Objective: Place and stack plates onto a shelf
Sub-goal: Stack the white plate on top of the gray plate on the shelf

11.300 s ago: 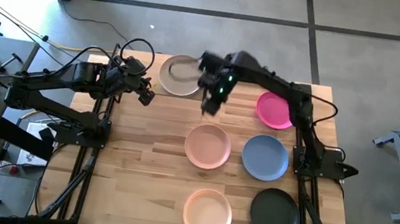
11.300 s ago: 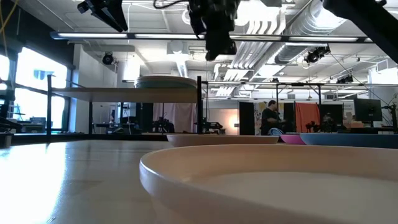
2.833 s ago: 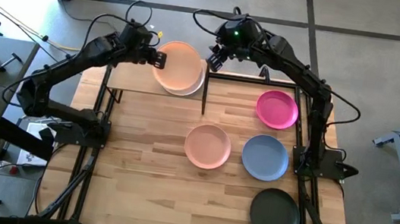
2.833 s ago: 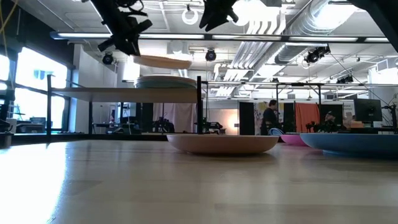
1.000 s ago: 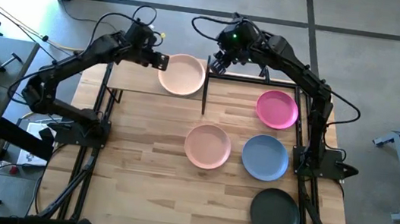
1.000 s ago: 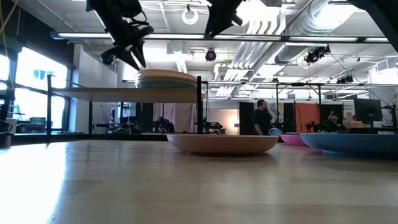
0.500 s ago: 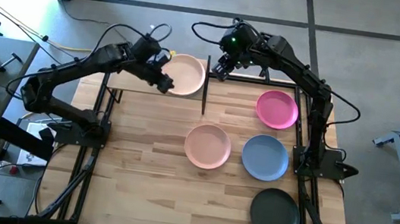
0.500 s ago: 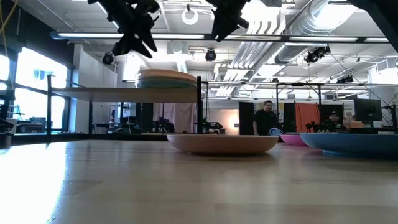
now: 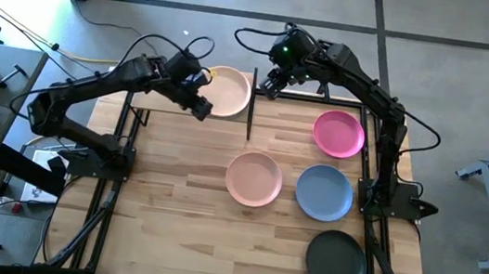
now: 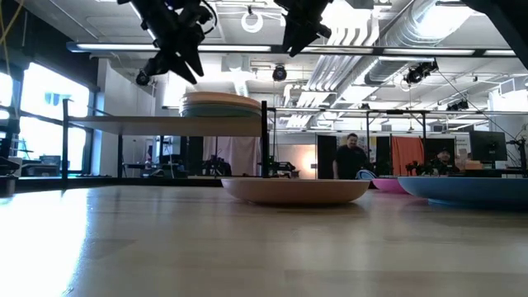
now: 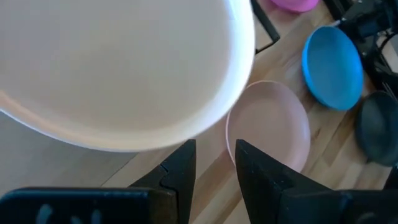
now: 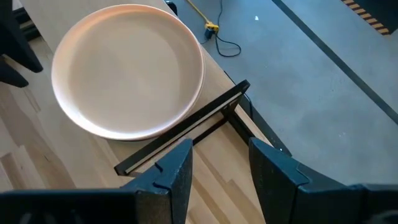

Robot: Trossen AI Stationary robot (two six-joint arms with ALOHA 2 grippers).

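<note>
Stack on shelf: a pile of plates (image 10: 221, 105) sits on the shelf (image 10: 165, 124), at its end beside a black corner post (image 9: 251, 105); the top plate (image 9: 223, 90) is pale peach, and at least one pale green rim shows under it in the low view.
Change in stack: some eleven seconds ago the top of the pile was beige-grey; a peach plate that then lay near the front of the table is now gone from there, and just under three seconds ago the left arm held a peach plate above the pile.
Plates on table: a peach plate (image 9: 253, 178), a slate-blue plate (image 9: 324, 192), a magenta plate (image 9: 338, 134) and a dark charcoal plate (image 9: 336, 262) lie flat and apart on the plank tabletop (image 9: 169, 221), in the same spots as a second ago.
Left gripper: the left gripper (image 9: 200, 105) is above the near edge of the stack, its jaws apart with nothing between them, clear of the top plate; a second ago it was at the pile's left edge, and it has since swung round toward the table.
Right gripper: the right gripper (image 9: 271, 81) hangs above the shelf's far corner post, jaws apart and empty, about where it was a second ago.
Background: a person (image 10: 350, 159) stands far off in the room.
</note>
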